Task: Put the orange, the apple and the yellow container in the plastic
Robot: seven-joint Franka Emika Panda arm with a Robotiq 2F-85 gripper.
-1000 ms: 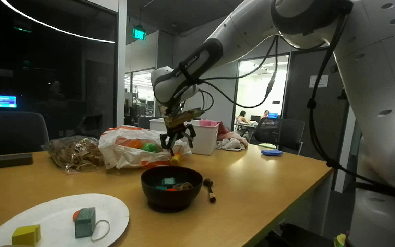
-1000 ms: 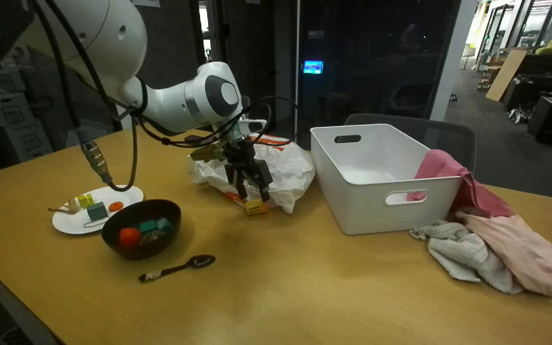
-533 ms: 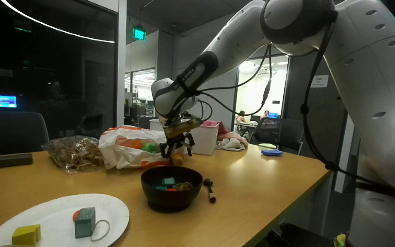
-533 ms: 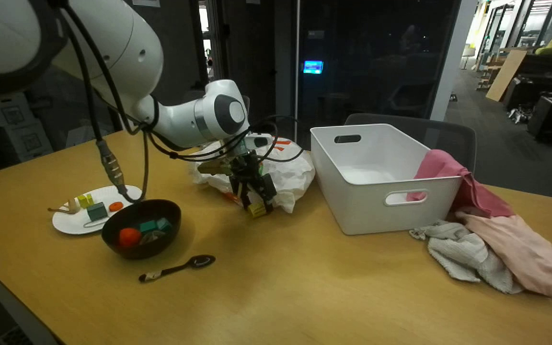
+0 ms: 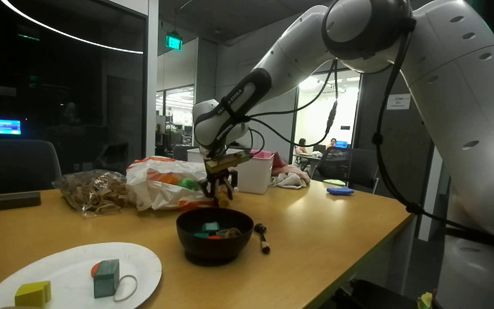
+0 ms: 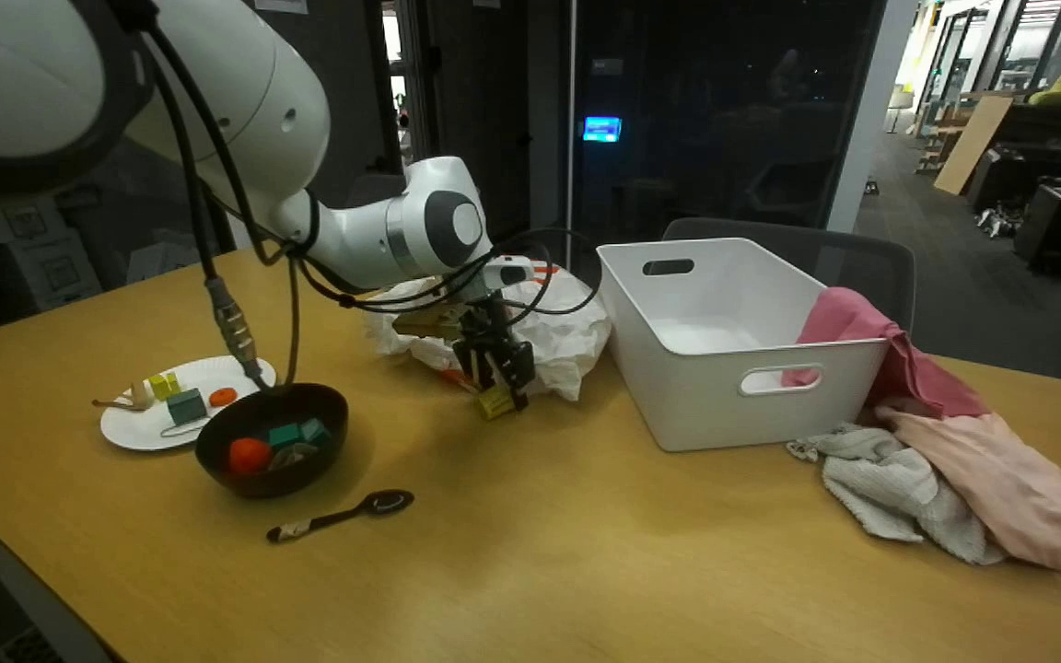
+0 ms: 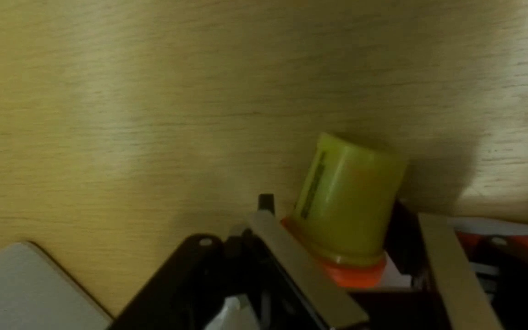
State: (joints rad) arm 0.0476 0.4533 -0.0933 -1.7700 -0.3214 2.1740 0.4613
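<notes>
The yellow container [image 7: 351, 192], a small cup with an orange-red lid end, lies tilted by the tabletop between the fingers of my gripper [image 7: 335, 206]. Both fingers reach its sides near the lid, but the jaws are still closing on it. In an exterior view the container [image 6: 495, 402] pokes out below the fingertips. Right behind it spreads the white and orange plastic bag [image 5: 144, 193], its mouth facing that camera. Inside lie the orange [image 5: 169, 179] and a green round fruit [image 5: 188, 184], which looks like the apple. In the opposite exterior view the bag hides both fruits.
A black bowl [image 5: 212, 253] with blocks stands in front of the bag, beside a spoon [image 6: 387, 502]. A paper plate [image 5: 67, 262] bears more blocks. The white bin [image 6: 733, 405] rises close to the gripper, with cloths [image 6: 1000, 488] draped alongside. A clear bag [image 5: 97, 193] touches the plastic bag.
My gripper has come down over the yellow container and its fingers have drawn in around it. The container has tilted slightly, and the plastic bag has shifted a little.
</notes>
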